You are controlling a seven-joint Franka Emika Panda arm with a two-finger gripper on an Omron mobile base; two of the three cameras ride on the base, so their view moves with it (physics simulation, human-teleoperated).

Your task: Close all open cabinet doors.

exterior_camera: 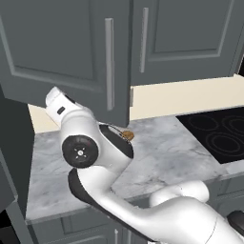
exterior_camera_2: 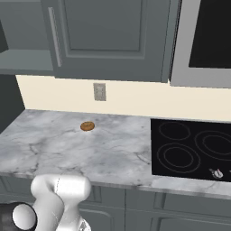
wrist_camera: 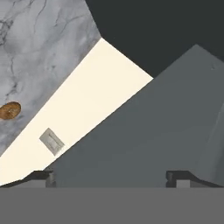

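We are looking at two upper cabinet doors above a marble counter (exterior_camera: 162, 152). In the left base view the left door (exterior_camera: 62, 47) is standing swung out toward us, its lower edge hanging over the counter and its silver handle (exterior_camera: 109, 62) running down near its right edge. The right door (exterior_camera: 186, 38) is sitting flat against the cabinet, with its own handle (exterior_camera: 144, 40) just beside the gap between the two. In the right base view we are seeing that closed door (exterior_camera_2: 108, 36) head on, and to its left the open shelf (exterior_camera_2: 25, 61) of the cabinet.

In the hand view our gripper (wrist_camera: 111, 177) is spreading its two dark fingertips (wrist_camera: 41, 177) wide apart, with nothing between them. They are pointing at a broad grey door face (wrist_camera: 144, 140) that is slanting across the lower right; we cannot tell whether they are touching it.

A small brown pastry (exterior_camera_2: 87, 126) is lying on the counter near the cream wall (exterior_camera_2: 135, 101), below a wall outlet (exterior_camera_2: 99, 92). A black cooktop (exterior_camera_2: 194, 149) is sitting at the counter's right end.
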